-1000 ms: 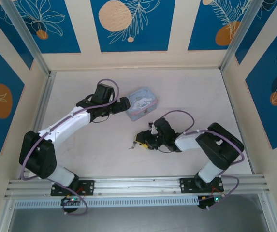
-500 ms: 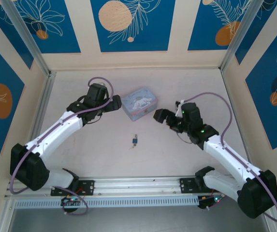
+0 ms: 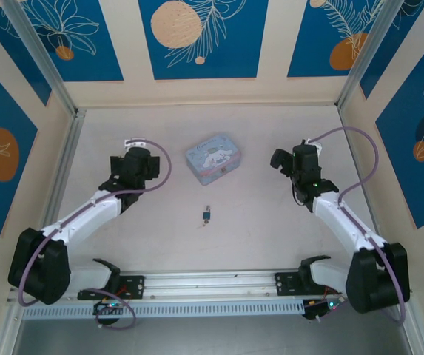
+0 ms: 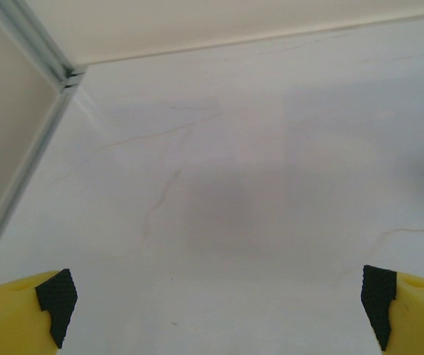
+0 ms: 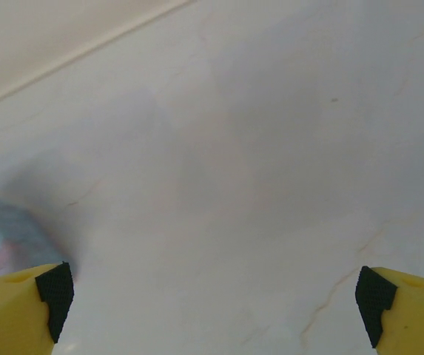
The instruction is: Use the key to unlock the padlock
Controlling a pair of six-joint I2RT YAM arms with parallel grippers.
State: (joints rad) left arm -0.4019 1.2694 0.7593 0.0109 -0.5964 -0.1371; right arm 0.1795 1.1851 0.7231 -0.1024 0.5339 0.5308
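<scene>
**A:** Where's the lock?

**B:** I've got the lock [image 3: 207, 214] lying on the table [image 3: 271, 222], between the two arms. It's on the near side of the box [image 3: 213, 157] and apart from it. The key [image 3: 202, 224] is a pale sliver right at the lock's near-left end, touching it or as good as. It's too small for me to tell whether it sits in the keyhole.

**A:** Left hand?

**B:** My left hand [image 4: 217, 303] is spread wide and empty, yellow fingers [image 4: 12, 314] at the bottom corners of the wrist view. Bare table lies under it. It faces the far left corner, where the metal rail [image 4: 22, 174] runs along the table's edge. From above, it's to the left of the box, well apart from it.

**A:** And the right?

**B:** My right hand [image 5: 212, 299] is spread just as wide, gripping nothing, over bare table. From above, it's off to the right of the box. There's a pale blue blur at the left edge of its wrist view, and I can't tell what it is.

**A:** Anything touching the lock?

**B:** Only the key, if that. Both hands are well apart from it, one on either side and farther back.
</scene>
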